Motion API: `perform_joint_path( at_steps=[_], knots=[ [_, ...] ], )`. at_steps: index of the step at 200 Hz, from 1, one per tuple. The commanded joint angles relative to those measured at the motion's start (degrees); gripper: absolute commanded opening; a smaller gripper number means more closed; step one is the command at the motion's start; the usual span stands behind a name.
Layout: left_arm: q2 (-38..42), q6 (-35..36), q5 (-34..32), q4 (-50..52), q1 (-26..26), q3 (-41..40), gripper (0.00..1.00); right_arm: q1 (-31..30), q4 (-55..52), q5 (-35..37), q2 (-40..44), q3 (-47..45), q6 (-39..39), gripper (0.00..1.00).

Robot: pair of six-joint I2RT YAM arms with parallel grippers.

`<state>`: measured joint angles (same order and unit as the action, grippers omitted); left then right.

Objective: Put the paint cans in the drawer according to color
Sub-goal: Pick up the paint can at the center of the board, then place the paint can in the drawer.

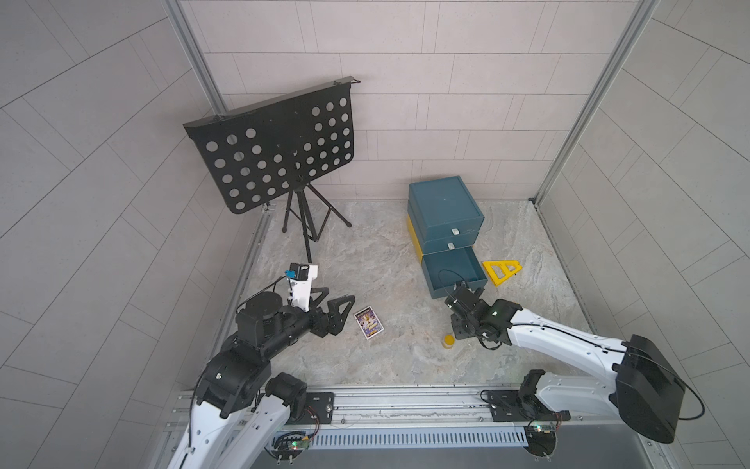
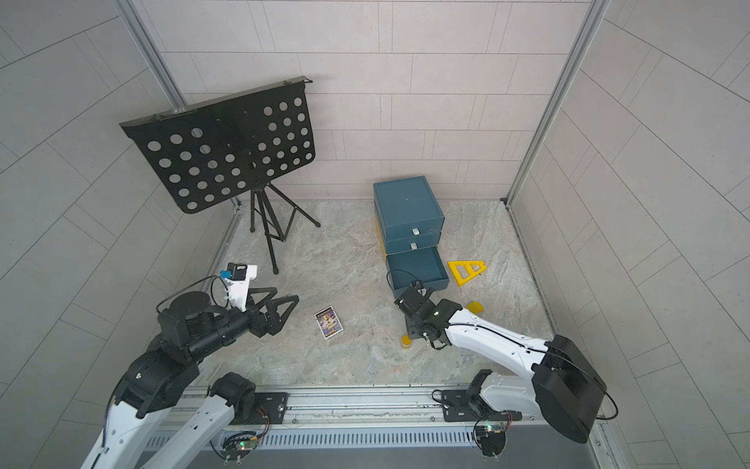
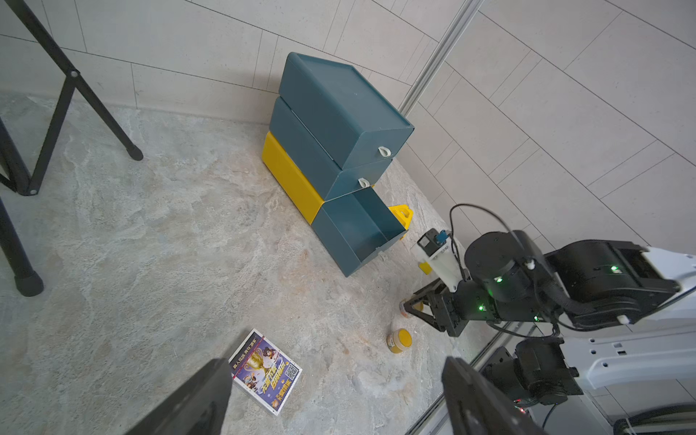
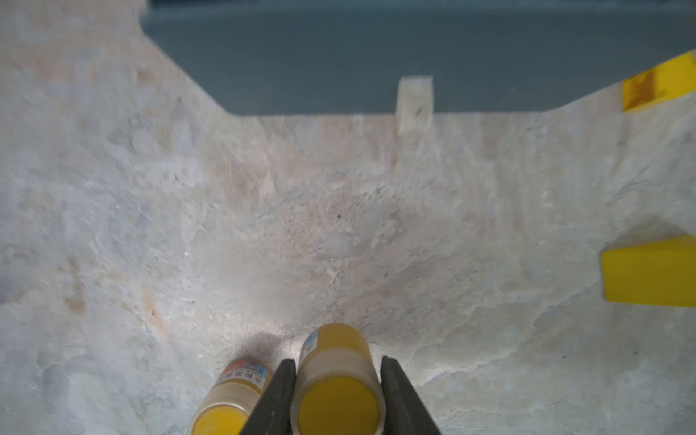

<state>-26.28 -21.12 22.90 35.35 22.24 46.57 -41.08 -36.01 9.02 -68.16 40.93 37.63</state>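
The marbled stone tabletop (image 1: 365, 357) is looked down on from high above its near edge in both top views. From the left wrist it is crossed at middle range toward the stack of teal plastic drawers (image 3: 339, 113), shared with every view, while the right wrist view is held low and close over a yellow-lidded paint jar (image 4: 337, 399), facing the drawers.

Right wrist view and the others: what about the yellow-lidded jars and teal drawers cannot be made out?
Small round yellow-lidded jar inside the right end effector: the right wrist view's edge cuts both, so contact is unclear.
Second yellow-lidded jar beside it: label blurred, same view.
Two closed dark teal plastic drawers: fronts hide contents, top and left wrist views.
Open bottom teal drawer: right arm covers its front, both top views.
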Motion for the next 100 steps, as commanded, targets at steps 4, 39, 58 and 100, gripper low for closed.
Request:
perform_joint_path(
  at_steps=[4,39,58,100],
  knots=[
    [0.36,0.03,0.22,-1.30,-0.27,-0.42,0.95,6.67,-2.60,-0.75,1.08,6.07,-4.77,0.24],
    [0.60,0.03,0.22,-1.25,-0.27,-0.42,0.95,17.44,0.53,-5.19,-4.17,13.25,-8.27,0.23],
    [0.57,0.03,0.26,-1.26,-0.29,-0.42,0.95,20.87,2.85,-5.01,-7.99,16.40,-7.60,0.22],
    [0.53,0.03,0.29,-1.25,-0.27,-0.42,0.95,25.02,7.12,-6.49,-16.13,20.04,-5.55,0.21]
  ],
)
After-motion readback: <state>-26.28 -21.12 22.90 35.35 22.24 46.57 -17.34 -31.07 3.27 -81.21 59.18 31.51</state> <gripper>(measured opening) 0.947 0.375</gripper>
